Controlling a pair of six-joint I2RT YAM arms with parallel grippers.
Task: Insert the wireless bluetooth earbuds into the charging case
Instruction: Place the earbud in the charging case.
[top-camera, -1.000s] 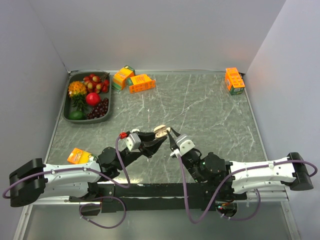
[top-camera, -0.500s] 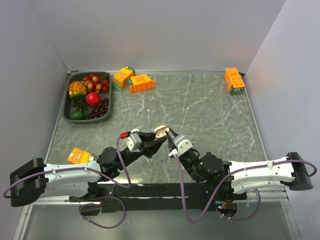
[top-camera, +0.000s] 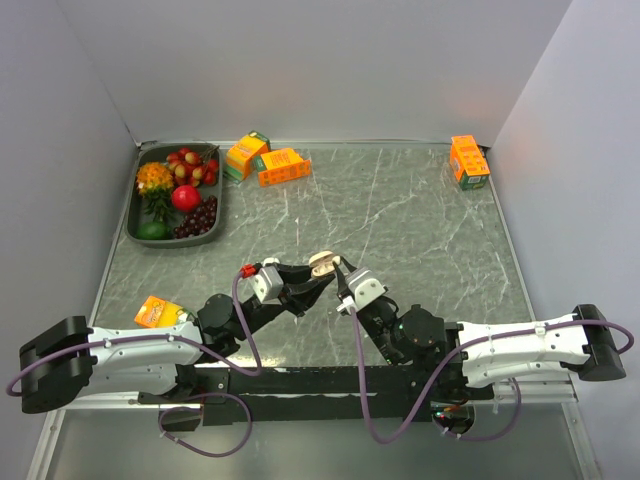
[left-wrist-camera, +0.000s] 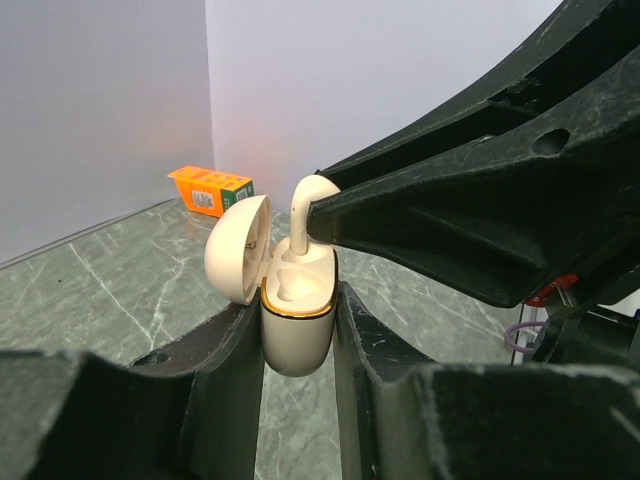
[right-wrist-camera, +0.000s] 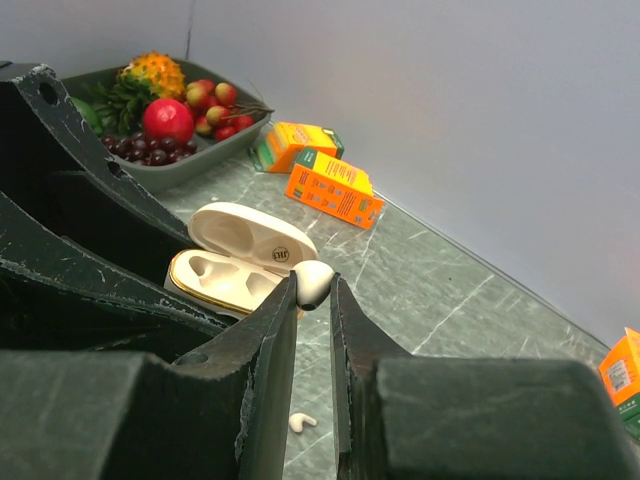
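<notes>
The left gripper (left-wrist-camera: 297, 322) clamps the open charging case (left-wrist-camera: 296, 348) upright, while the right gripper (right-wrist-camera: 312, 296) pinches an earbud (left-wrist-camera: 304, 200) by its head, stem at the case's mouth. The earbud should go straight down the socket's axis and be released only when seated. A second earbud (right-wrist-camera: 301, 421) lies on the table (right-wrist-camera: 440, 300) below the case.

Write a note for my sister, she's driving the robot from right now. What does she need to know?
The left gripper is shut on the charging case, whose lid is open.
The right gripper is shut on one earbud, stem down at a case socket, head above the rim, not seated.
A second earbud lies loose on the table.
Done: case open and held, first earbud picked up and lined up.
Left: seat this earbud, release, then fetch and seat the loose one.
</notes>
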